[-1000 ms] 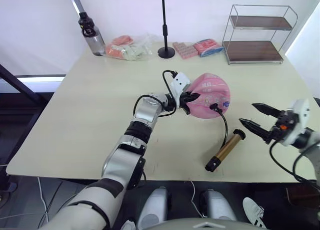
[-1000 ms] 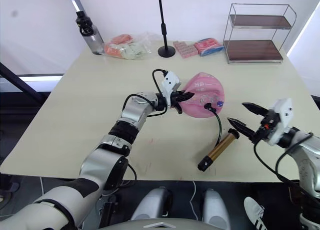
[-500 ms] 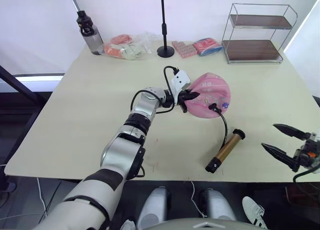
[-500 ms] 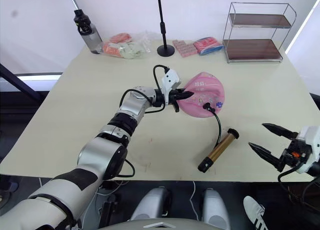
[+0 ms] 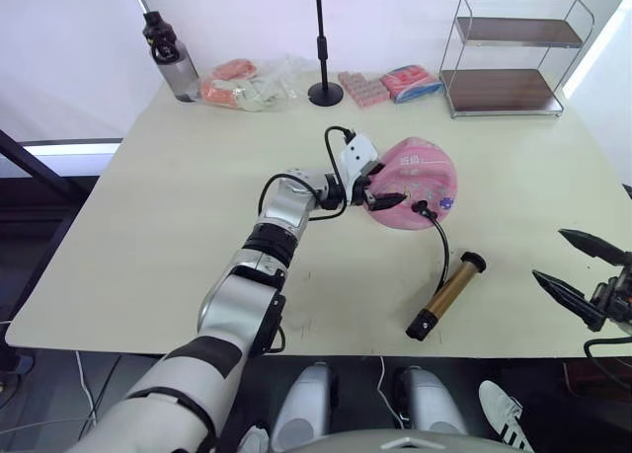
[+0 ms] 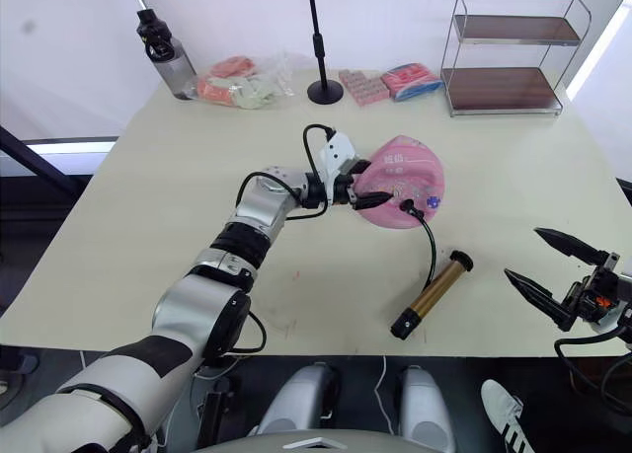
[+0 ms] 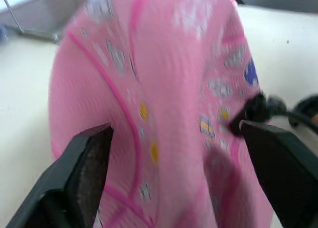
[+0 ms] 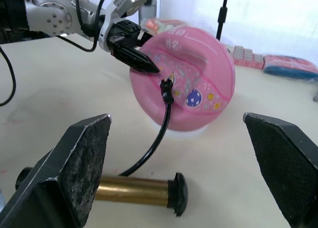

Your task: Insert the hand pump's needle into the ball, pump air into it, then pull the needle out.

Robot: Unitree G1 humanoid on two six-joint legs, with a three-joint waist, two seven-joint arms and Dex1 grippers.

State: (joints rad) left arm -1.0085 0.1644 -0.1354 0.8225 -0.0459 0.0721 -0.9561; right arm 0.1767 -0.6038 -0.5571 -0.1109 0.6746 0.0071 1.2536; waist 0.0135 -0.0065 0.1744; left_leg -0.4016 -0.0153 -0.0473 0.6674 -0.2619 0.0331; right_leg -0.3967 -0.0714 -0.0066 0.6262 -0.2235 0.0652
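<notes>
Left tool point(image 5: 383, 195) is open, fingers straddling the near side of the pink ball point(image 5: 415, 184), just opened from a closed grip, so it's letting go rather than bracing. Ball sits mid-tabletop point(image 5: 168, 206), partly flat and soft, so expect it to squash and roll if you load it sideways. Needle point(image 8: 166, 84) looks already seated in the ball's near face, black fitting at the skin, hose point(image 5: 441, 244) curving down to the pump point(image 5: 445, 290), which lies loose on the tabletop just in front of the ball, handle end toward you. Right tool point(image 6: 555, 273) is open, empty, hovering off the tabletop's right edge, well apart from the pump. Next step by my read: back the left tool away from the ball, keep the right tool off to the right, and avoid tugging the hose or you'll drag the needle out early.
</notes>
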